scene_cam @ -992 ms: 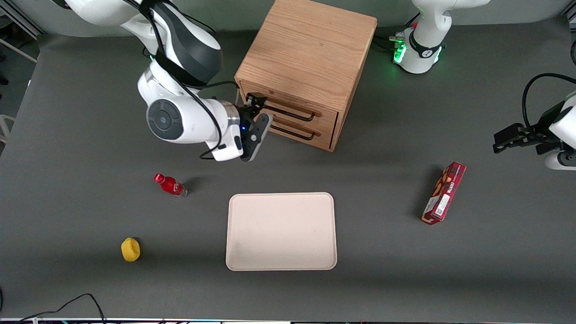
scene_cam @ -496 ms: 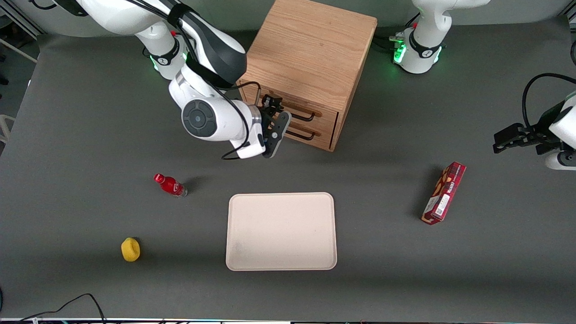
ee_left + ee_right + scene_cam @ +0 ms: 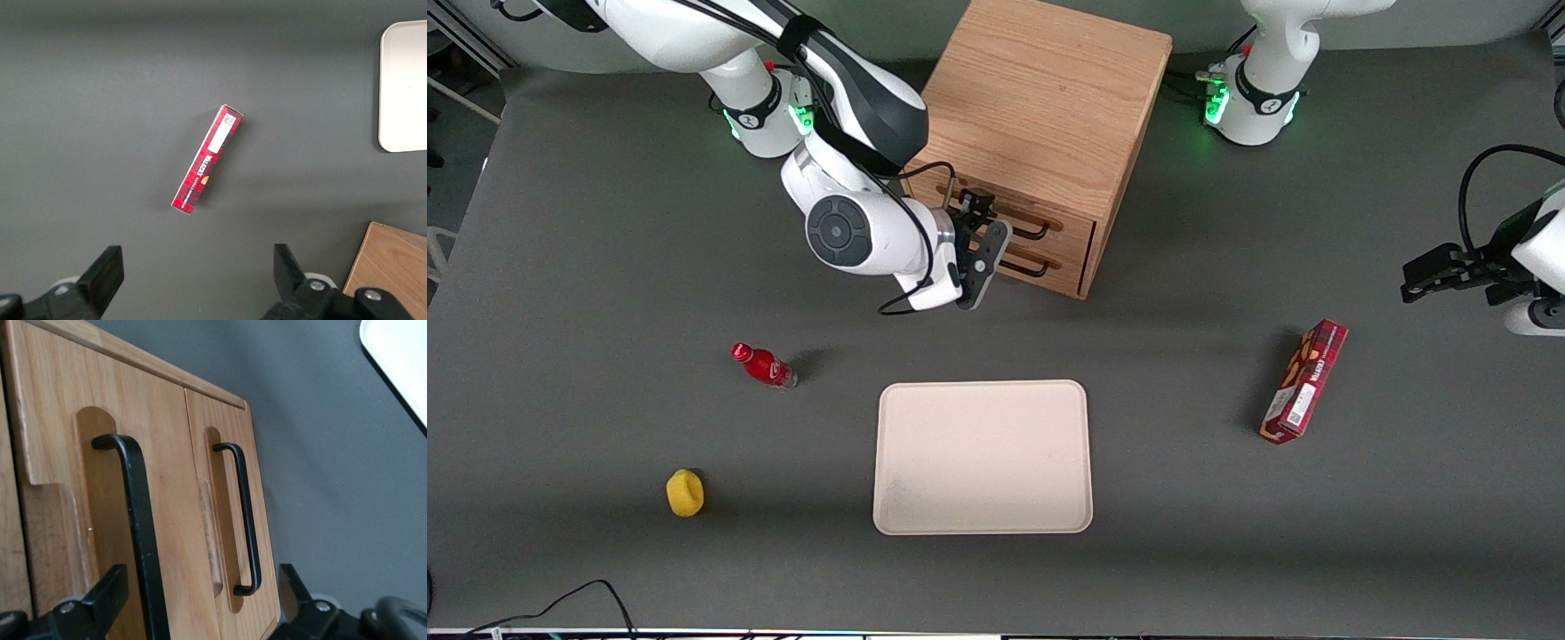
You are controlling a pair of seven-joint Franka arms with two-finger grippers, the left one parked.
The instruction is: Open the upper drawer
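Upper drawer (image 3: pixel 1040 216) sits shut in the front of the wooden cabinet (image 3: pixel 1040 98), flush with the matching lower drawer (image 3: pixel 1049 264) beneath it. Its black wire handle (image 3: pixel 1021 222) runs along a recessed slot. In the right wrist view the same handle (image 3: pixel 137 520) appears close up, between the two black fingers (image 3: pixel 100 600), with the lower handle (image 3: pixel 245 520) farther along the wood.

The gripper (image 3: pixel 974 222) is right in front of the upper drawer at its handle, toward the working arm's end of the cabinet front. Its fingers are spread, one on each side of the wire, not yet pinching it.

Nearer the front camera than the cabinet lies a cream tray (image 3: pixel 983 524), with nothing in it. A small red bottle (image 3: pixel 763 365) with a red cap lies tilted on the grey table (image 3: pixel 587 267), toward the working arm's end, and a yellow lump (image 3: pixel 685 492) sits nearer the camera than the bottle. Toward the parked arm's end lies a long red plaid box (image 3: pixel 1304 380); the left wrist view shows it (image 3: pixel 207 158) with a white label at one end and white brand lettering along its side that looks like "Walkers", though that reading is uncertain.
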